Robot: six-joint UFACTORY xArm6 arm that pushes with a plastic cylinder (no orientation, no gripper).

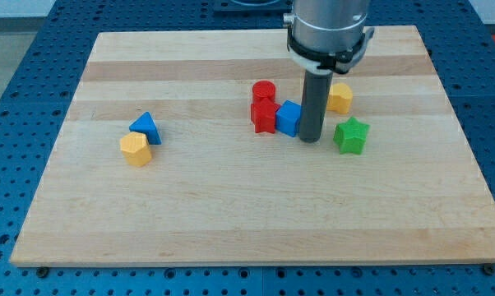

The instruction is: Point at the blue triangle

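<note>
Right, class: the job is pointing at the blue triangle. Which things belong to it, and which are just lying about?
Belongs: blue triangle; my tip, far to its right.
Lying about: yellow block, red cylinder, red star, blue cube, yellow hexagon, green star.

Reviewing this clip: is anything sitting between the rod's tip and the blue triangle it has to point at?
Yes. My tip rests just right of the blue cube, with the red star and red cylinder beyond it. All three lie toward the blue triangle, far at the view's left beside the yellow block.
</note>
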